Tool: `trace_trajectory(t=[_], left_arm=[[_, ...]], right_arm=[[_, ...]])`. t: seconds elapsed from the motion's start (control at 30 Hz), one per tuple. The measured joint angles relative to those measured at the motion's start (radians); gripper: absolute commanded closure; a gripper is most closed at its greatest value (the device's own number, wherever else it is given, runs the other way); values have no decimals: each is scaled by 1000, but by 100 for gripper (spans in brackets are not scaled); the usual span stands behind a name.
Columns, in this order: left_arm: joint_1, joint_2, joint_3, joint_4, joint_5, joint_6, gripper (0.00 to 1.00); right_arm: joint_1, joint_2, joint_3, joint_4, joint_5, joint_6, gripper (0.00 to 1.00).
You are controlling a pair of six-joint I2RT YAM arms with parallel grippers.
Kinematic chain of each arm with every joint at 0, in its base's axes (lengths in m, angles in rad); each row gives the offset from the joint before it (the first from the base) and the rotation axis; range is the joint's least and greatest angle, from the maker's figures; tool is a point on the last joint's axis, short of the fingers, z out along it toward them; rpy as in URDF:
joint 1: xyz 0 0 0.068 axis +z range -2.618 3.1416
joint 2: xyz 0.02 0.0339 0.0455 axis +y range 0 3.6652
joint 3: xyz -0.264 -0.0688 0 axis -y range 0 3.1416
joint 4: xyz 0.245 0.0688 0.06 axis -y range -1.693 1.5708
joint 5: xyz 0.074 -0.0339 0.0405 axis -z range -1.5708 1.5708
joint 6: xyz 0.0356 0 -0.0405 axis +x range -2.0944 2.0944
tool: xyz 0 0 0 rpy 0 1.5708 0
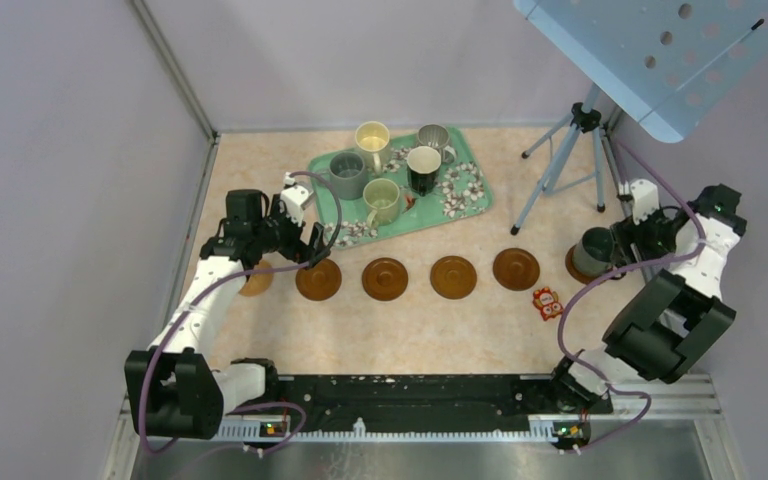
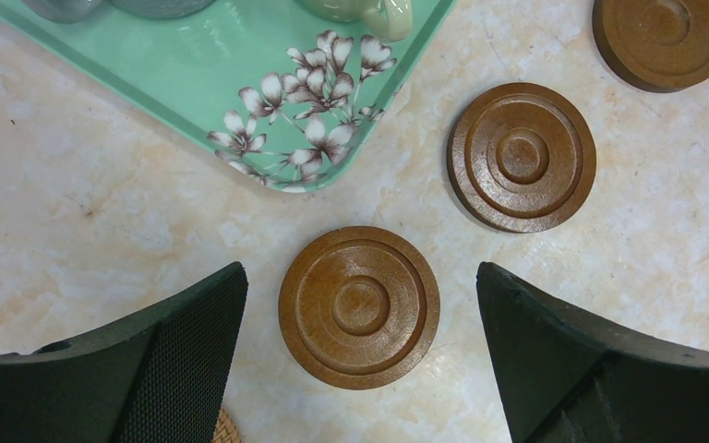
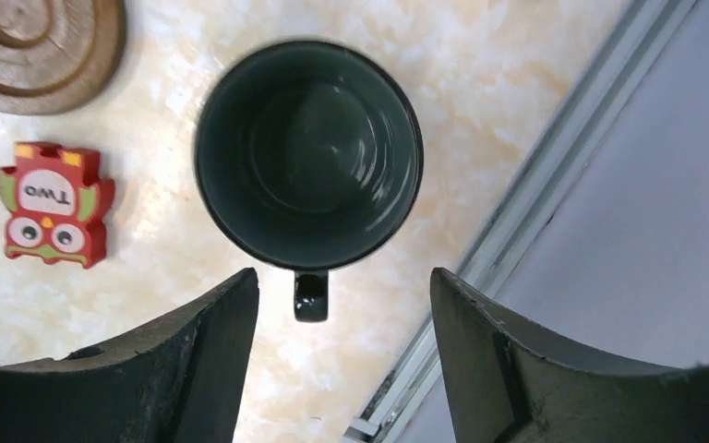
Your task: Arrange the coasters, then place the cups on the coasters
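A row of brown coasters lies in front of the tray: a tan one [image 1: 257,283] partly under my left arm, then others [image 1: 318,281] [image 1: 385,278] [image 1: 453,277] [image 1: 516,268]. My left gripper [image 1: 305,250] [image 2: 360,272] hangs open above a brown coaster [image 2: 359,306], fingers clear on both sides. At far right a dark grey-green cup [image 1: 594,250] [image 3: 307,152] stands on a coaster whose edge [image 1: 572,268] shows. My right gripper [image 1: 625,240] [image 3: 343,277] is open, the cup's handle [image 3: 311,295] between its fingers, untouched. Several cups stand on the tray: cream-yellow [image 1: 371,140], ribbed silver [image 1: 433,138], grey [image 1: 348,172], black [image 1: 423,168], pale green [image 1: 382,200].
The green floral tray [image 1: 465,200] [image 2: 194,65] sits at the back centre. A red owl trinket [image 1: 547,303] [image 3: 53,203] lies near the right coasters. A tripod [image 1: 570,170] with a blue perforated panel [image 1: 660,50] stands back right. The right wall's rail [image 3: 517,231] runs close beside the dark cup.
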Motion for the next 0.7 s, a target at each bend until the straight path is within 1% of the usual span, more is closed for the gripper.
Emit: trace_trajectory(t=[0.1,0.27,0.4,0.53,0.63,0.7], left_arm=[[0,0,0,0,0,0,1],[0,0,0,0,0,0,1],[0,0,0,0,0,0,1],[0,0,0,0,0,0,1],[0,0,0,0,0,0,1],[0,0,0,0,-2,0,1]], right_arm=[[51,-18,37,-21,3,43,32],[216,-63,39,-31,11,150,32],[352,-122,4,-10,29,258,32],[516,-164,-27,53,84,414,32],[642,-173,-34,129,139,549,33],[749,-172,-34,198,197,648,32]])
